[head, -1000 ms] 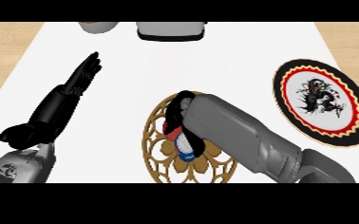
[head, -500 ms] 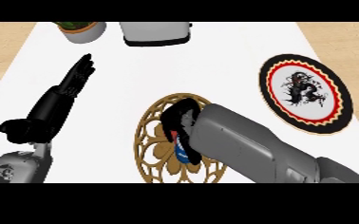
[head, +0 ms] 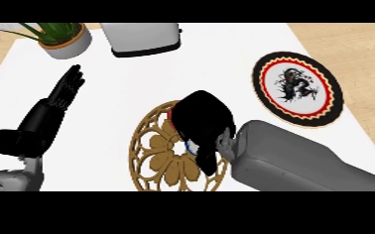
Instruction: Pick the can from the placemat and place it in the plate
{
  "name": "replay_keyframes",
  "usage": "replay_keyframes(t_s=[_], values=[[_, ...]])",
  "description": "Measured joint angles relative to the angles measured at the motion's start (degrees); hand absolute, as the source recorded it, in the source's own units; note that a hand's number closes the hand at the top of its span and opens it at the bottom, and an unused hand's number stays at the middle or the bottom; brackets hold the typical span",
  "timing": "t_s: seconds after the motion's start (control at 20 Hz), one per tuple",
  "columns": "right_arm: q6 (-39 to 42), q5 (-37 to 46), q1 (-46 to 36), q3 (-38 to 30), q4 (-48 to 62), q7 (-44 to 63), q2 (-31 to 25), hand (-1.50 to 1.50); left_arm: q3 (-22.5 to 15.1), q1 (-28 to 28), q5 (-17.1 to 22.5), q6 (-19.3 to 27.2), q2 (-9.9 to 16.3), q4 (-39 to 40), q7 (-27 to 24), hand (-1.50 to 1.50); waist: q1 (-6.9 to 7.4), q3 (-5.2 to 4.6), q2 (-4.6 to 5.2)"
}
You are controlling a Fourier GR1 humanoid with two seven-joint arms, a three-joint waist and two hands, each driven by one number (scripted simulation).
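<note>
A home kitchen, by the look of it: a white counter (head: 147, 79) carrying a toaster (head: 141, 37), a potted plant (head: 62, 38), a patterned plate (head: 298, 87) and a placemat (head: 164, 156).

The desk (head: 219, 54) had a smooth, matt white top edged in pale wood grain, and the placemat (head: 157, 153) looked like openwork wood or wicker in brown and tan. The plate (head: 326, 109) seemed glazed ceramic with a printed pattern, the toaster (head: 141, 37) brushed metal, the plant pot (head: 70, 47) matt grey, while the right hand (head: 204, 121) was matt black plastic on a smooth grey forearm.
</note>
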Motion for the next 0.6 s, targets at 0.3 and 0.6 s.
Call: replay_keyframes(t_s=[0.3, 0.6], values=[[-10.04, 6.64, 8.55, -2.11, -16.98, -0.27, -10.07, 1.5, 1.7, 1.79, 0.46, 0.19, 0.84, -0.95, -0.88, 0.0, -1.31, -0.16, 0.77], [-19.44, 12.92, 20.18, -7.38, -31.78, -0.6, -23.5, 1.5, 2.56, 2.94, 0.97, -0.41, 1.37, -2.32, -2.2, 0.0, -0.77, -0.3, 2.07]])
